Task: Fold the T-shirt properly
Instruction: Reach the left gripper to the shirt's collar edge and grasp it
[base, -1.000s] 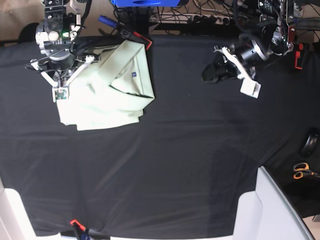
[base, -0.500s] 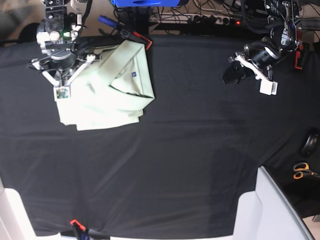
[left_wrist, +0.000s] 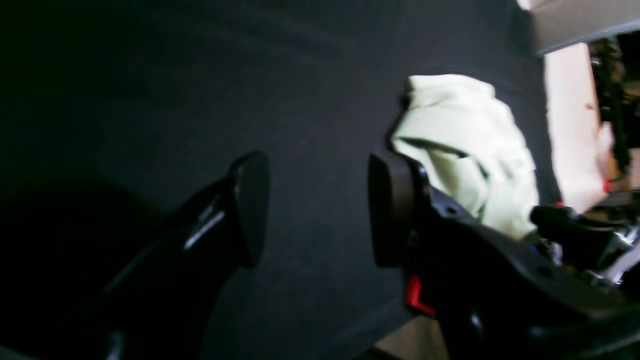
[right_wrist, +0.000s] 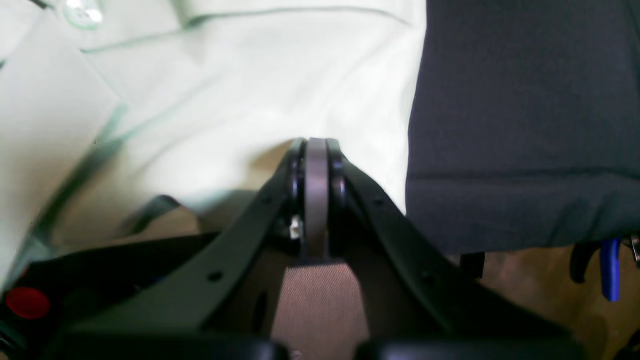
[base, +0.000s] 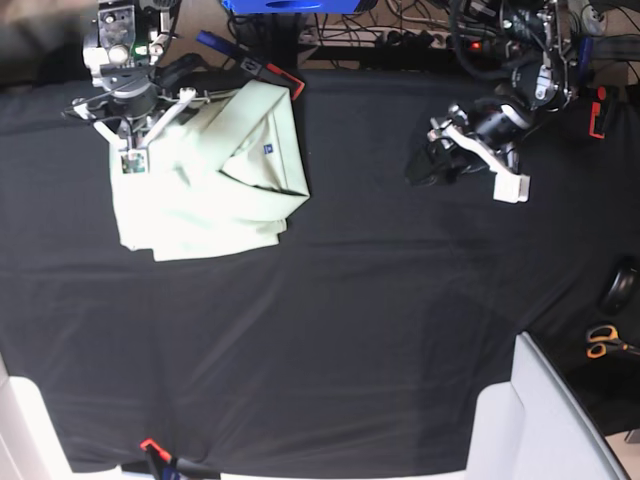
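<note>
**Ana:** Both grippers first, please. How do they stand?

**Ben:** Left gripper has its two black pads apart, with bare black table cloth showing in the gap between them. It grips nothing. From overhead, the left gripper hangs over the dark cloth on the picture's right side, well apart from the shirt.

**Ana:** And the other one?

**Ben:** Right gripper has its jaws pressed tightly together. Its tip sits right at the pale fabric, close to the shirt's edge. Whether any cloth is caught between the jaws, I cannot tell. In the overhead view the right arm is at the shirt's upper left corner, near the table's far edge.

**Ana:** Where does the T-shirt lie?

**Ben:** T-shirt is pale mint green and lies in the upper left part of the table, partly folded into a rough block. One flap is laid diagonally across the top, and a tiny blue mark shows on it. The right wrist view shows smooth fabric with a few soft creases.

**Ana:** Anything else around?

**Ben:** Orange-handled scissors lie beyond the cloth's right edge. Three red clamps, two at the far edge and one at the near edge, grip the table cloth.
</note>
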